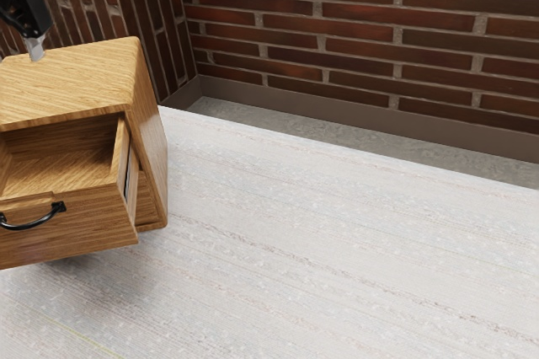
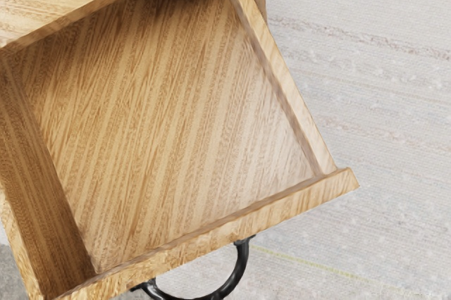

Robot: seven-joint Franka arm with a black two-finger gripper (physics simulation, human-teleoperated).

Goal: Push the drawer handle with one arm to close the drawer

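Drawer (image 1: 84, 226) is hanging open, so this looks like the approach step. End effector (image 1: 35, 47) (can't tell if apart or together) probably needs to get outside the curved black handle (image 2: 244, 261), then push inward.

Component count: one wooden cabinet (image 1: 76, 81); one drawer (image 1: 84, 222), comprising one front panel (image 2: 211, 233) and two side panels (image 2: 282, 85); one black handle (image 2: 242, 265); one gripper (image 1: 35, 53); one pale table (image 1: 337, 241); two brick walls (image 1: 354, 26)
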